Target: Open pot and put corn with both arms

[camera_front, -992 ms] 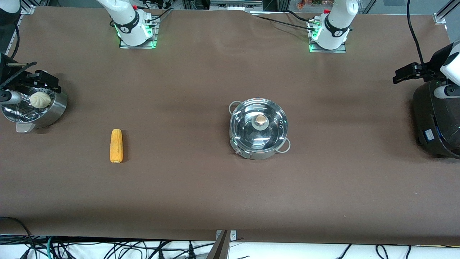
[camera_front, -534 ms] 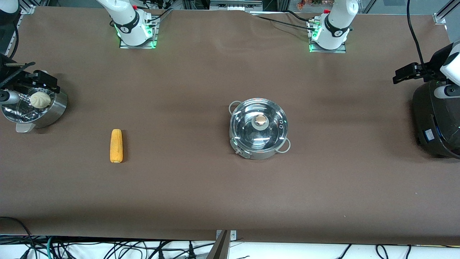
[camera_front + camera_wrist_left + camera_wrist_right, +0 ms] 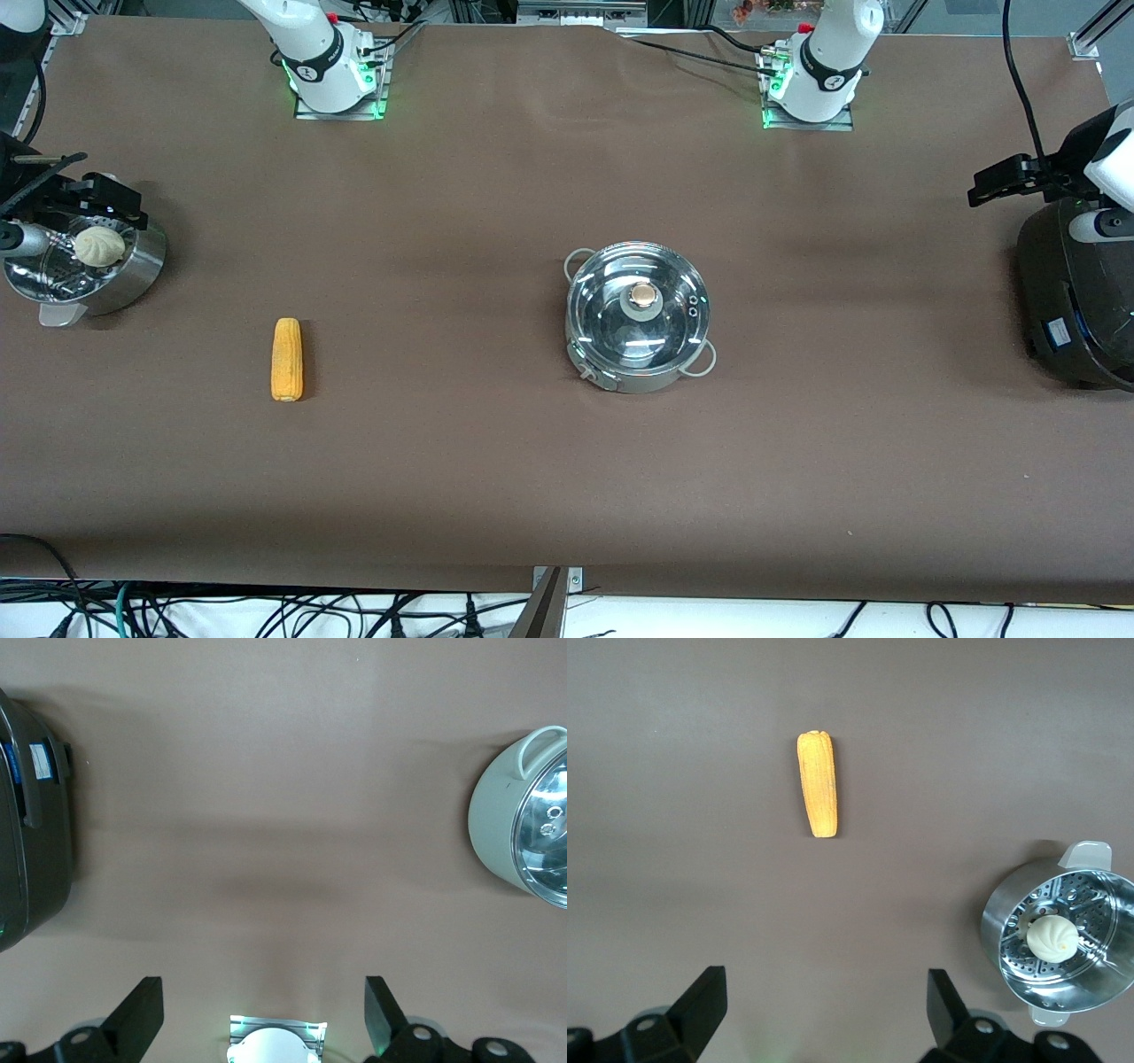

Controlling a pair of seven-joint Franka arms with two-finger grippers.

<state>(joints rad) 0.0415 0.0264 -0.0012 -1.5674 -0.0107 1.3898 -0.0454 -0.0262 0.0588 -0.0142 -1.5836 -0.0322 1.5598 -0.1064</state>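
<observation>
The corn (image 3: 286,360) lies flat on the surface toward the right arm's end, long axis running from the robots' edge to the camera's edge. The pot (image 3: 637,316) stands near the surface's centre, glass lid (image 3: 637,306) seated. The steamer bowl (image 3: 85,266) at the right arm's edge holds one bun (image 3: 98,245). The rice cooker (image 3: 1076,297) stands at the left arm's edge. The right gripper (image 3: 819,1010) hangs over open table, jaws spread, empty. The left gripper (image 3: 261,1010) hangs over open table, jaws spread, empty.

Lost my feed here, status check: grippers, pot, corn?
Left gripper and right gripper empty, jaws open, both raised. Pot lidded mid-table; corn lies toward the right arm's end. Nothing between them.
</observation>
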